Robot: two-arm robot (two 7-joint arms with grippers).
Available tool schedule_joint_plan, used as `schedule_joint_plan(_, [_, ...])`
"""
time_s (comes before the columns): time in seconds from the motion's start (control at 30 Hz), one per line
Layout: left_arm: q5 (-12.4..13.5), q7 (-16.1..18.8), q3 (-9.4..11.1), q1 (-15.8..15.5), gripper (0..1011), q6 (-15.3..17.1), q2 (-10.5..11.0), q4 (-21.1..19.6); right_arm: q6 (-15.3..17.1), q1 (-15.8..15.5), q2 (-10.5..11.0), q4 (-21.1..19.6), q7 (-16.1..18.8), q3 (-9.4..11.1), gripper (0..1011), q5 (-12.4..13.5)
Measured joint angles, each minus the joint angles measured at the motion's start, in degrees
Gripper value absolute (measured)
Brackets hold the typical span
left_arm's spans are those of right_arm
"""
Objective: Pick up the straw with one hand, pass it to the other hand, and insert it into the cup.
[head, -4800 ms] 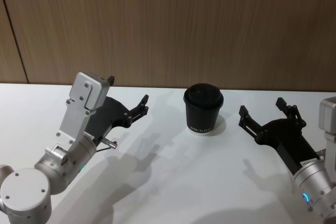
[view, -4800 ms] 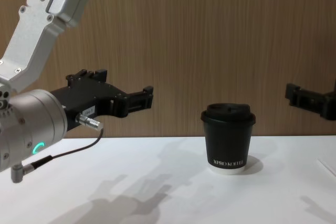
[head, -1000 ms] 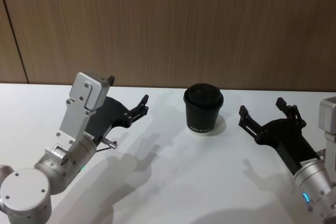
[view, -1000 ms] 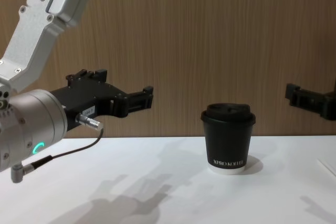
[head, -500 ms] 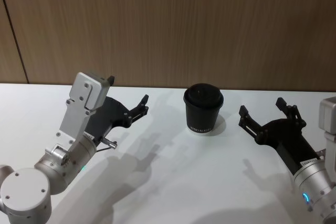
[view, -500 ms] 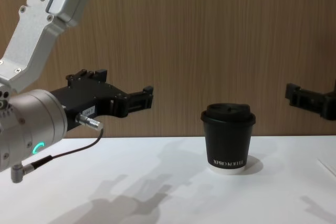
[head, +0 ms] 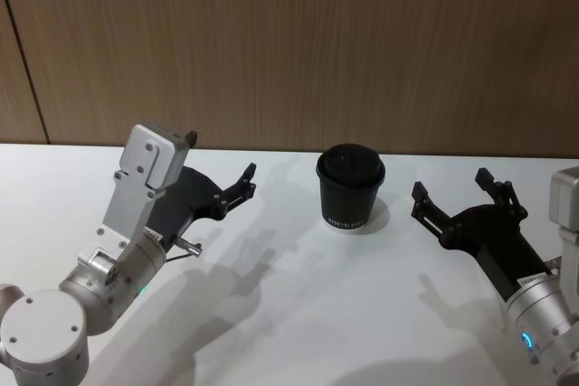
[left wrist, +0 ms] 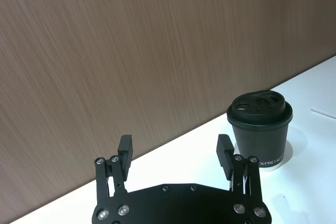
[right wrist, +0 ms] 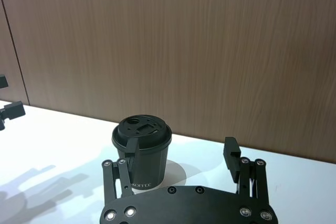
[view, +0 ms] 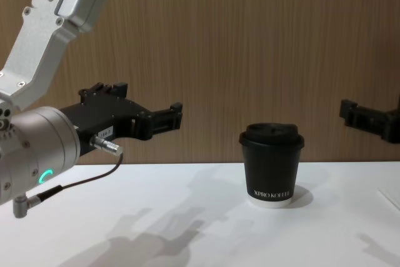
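The black cup [head: 351,187] with its domed lid stands upright at the back middle of the white table [head: 298,314]. It also shows in the chest view [view: 272,166] and in both wrist views [left wrist: 260,129] [right wrist: 143,136]. A thin white straw [view: 389,198] lies flat on the table right of the cup, faint at the picture's edge, and its end [left wrist: 320,113] is seen past the cup. My left gripper [head: 219,158] hovers open and empty left of the cup. My right gripper [head: 450,185] hovers open and empty to the cup's right.
A brown wood-panel wall [head: 289,42] closes off the table's far edge just behind the cup. A thin black cable [view: 75,182] hangs from my left wrist. The arms' shadows fall on the bare white tabletop in front of the cup.
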Motion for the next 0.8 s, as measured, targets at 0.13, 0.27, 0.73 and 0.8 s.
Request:
schedule_joint_plan(0.13, [0.0, 0.0, 0.0, 0.0, 1003, 0.0, 0.0, 0.0, 0.0, 0.0, 0.0, 0.0, 0.0, 0.0, 1001, 0.0])
schedule_joint_plan(0.27, [0.0, 0.0, 0.0, 0.0, 1003, 0.0, 0.0, 0.0, 0.0, 0.0, 0.0, 0.0, 0.0, 0.0, 1001, 0.0])
schedule_joint_plan(0.73, [0.0, 0.0, 0.0, 0.0, 1003, 0.0, 0.0, 0.0, 0.0, 0.0, 0.0, 0.0, 0.0, 0.0, 1001, 0.0])
schedule_joint_plan(0.8, [0.0, 0.0, 0.0, 0.0, 1003, 0.0, 0.0, 0.0, 0.0, 0.0, 0.0, 0.0, 0.0, 0.0, 1001, 0.0])
